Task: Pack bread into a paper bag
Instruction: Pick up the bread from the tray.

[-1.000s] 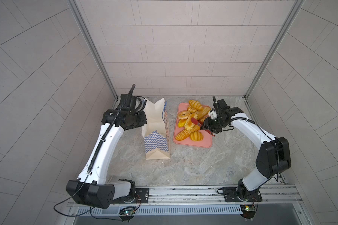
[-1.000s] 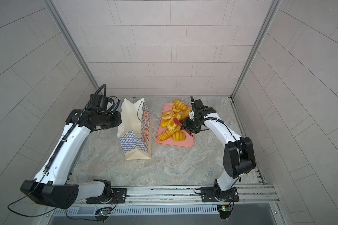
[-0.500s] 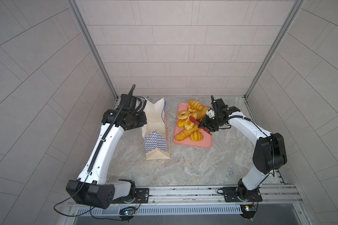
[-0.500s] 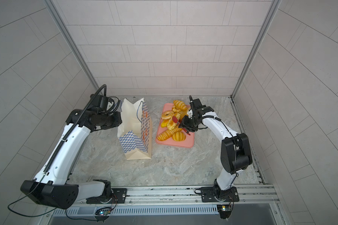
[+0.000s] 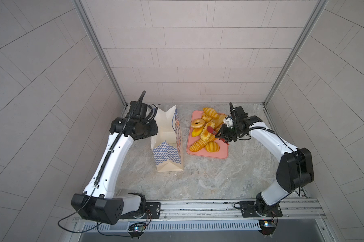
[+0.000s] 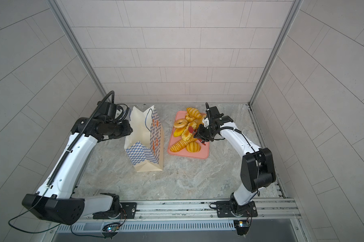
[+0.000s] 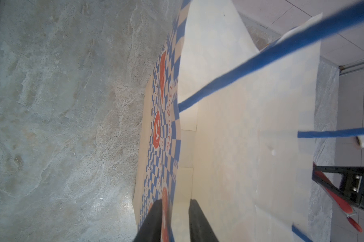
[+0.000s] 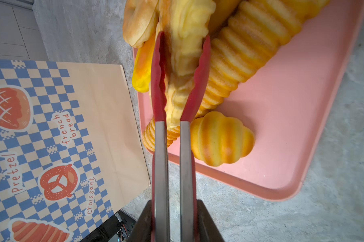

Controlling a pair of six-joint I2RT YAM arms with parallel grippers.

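Note:
The paper bag [image 5: 168, 134] [image 6: 143, 134] stands upright and open-mouthed, left of the pink tray [image 5: 218, 154]. Several golden bread pieces lie on the tray: a ridged baguette [image 5: 200, 143] [image 8: 239, 58], a ring doughnut [image 5: 197, 123] and a striped roll [image 8: 220, 140]. My right gripper [image 5: 223, 136] [image 8: 173, 203] is shut on the red tongs [image 8: 162, 157]. The tongs' tips pinch a pale ridged pastry [image 8: 185, 62] over the tray. My left gripper [image 7: 175, 201] straddles the bag's left wall [image 7: 239, 125], one finger outside and one inside, with a gap between them.
Blue cord handles [image 7: 260, 62] cross above the bag's mouth. The grey marble floor [image 5: 197, 180] spreads in front of the bag and tray. Tiled walls close in on three sides, and a metal rail [image 5: 197, 207] runs along the front.
The tongs' tips have closed on the pale pastry as my right gripper squeezed tighter. My left gripper's fingers have parted on the bag's wall. The bag's rim has shifted slightly to the left.

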